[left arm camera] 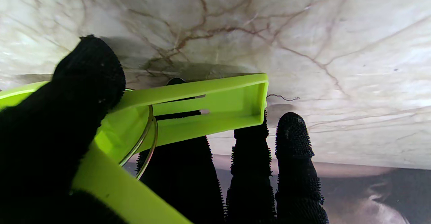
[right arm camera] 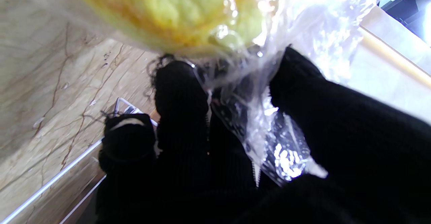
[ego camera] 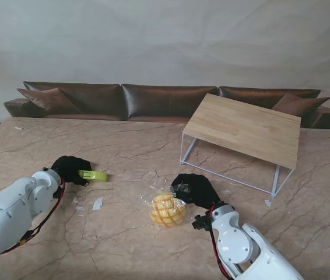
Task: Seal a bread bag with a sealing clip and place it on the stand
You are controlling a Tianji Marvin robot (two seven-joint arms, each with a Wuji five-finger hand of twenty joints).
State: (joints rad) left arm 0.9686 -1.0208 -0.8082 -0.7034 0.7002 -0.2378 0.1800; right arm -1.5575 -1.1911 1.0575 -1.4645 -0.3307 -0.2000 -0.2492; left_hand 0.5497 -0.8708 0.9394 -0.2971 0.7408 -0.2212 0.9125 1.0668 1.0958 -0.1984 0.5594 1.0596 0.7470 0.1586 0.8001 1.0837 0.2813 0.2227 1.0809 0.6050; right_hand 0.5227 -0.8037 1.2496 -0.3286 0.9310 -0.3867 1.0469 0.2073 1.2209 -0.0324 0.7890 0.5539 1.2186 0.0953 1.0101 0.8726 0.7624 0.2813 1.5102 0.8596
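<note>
Right hand [right arm camera: 235,143], black-gloved, pinching neck of clear bread bag [right arm camera: 269,123] between thumb [right arm camera: 336,116] and fingers [right arm camera: 180,96]. Plastic bunched and crinkled in the grip, glare over much of it. Yellow bun [right arm camera: 168,12] inside bag, just beyond fingertips, blurred. Veined marble table [right arm camera: 50,82] behind. White metal frame leg of stand [right arm camera: 50,183] visible past the knuckles.

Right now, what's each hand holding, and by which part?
Left hand: the green sealing clip, gripped at its handle end, jaw end sticking out. Right hand: the bread bag, pinched by its loose plastic neck.
</note>
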